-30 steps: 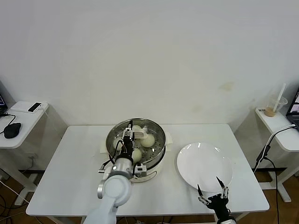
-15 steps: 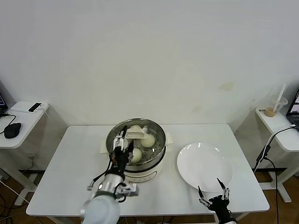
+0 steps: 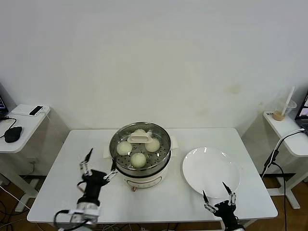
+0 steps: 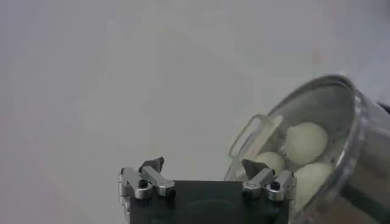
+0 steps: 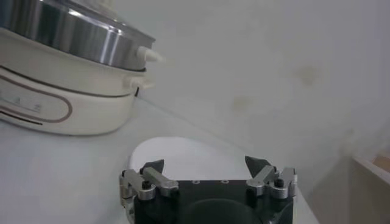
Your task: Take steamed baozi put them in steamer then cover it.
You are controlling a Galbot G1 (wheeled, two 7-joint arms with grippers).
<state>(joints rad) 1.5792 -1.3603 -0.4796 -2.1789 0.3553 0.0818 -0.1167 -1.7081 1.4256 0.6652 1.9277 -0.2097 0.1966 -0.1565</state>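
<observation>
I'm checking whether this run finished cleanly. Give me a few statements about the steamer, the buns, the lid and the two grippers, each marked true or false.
1. Four steamed baozi lie inside the steamer. True.
2. The cover lies on the white plate. False: it sits on the steamer; the plate is bare.
3. The left gripper grips the cover's handle. False: it is off the steamer, near the table's front, jaws open and empty.
4. The right gripper is by the plate's near edge, jaws open. True.
</observation>
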